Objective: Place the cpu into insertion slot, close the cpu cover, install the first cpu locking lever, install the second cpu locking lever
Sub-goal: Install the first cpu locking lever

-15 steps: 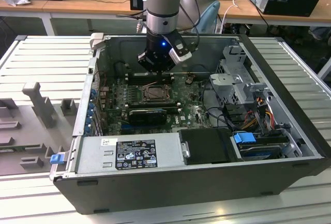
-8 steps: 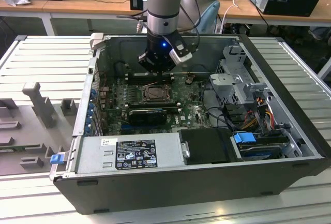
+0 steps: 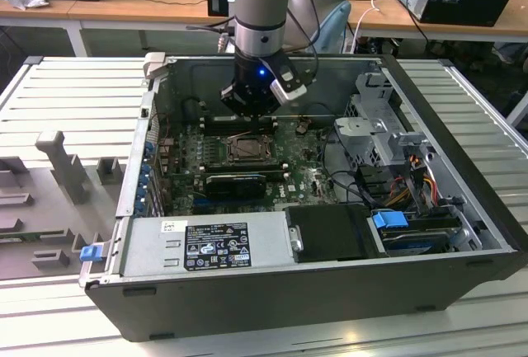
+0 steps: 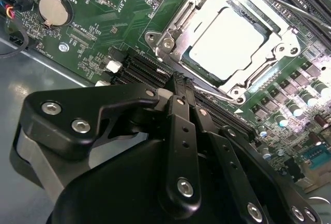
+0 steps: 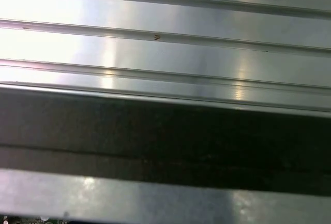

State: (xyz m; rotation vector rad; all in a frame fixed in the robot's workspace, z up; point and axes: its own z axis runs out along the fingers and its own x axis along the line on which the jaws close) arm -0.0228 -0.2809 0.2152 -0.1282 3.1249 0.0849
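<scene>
Exterior view: elevated, looking obliquely down into the open computer case [image 3: 330, 291] on the ribbed bench [image 3: 66, 93], at moderate range. Second wrist view: close, looking past the gripper [image 4: 181, 81] onto the motherboard [image 4: 93, 32] just beyond it, an area shared with the exterior view. First wrist view: very close, facing ribbed metal [image 5: 165, 53].

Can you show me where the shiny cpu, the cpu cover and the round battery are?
cpu [image 4: 226, 42]: second wrist view, middle of its silver top.
cpu cover [image 4: 182, 38]: second wrist view, frame edge.
round battery [image 4: 54, 10]: second wrist view, centre.
</scene>
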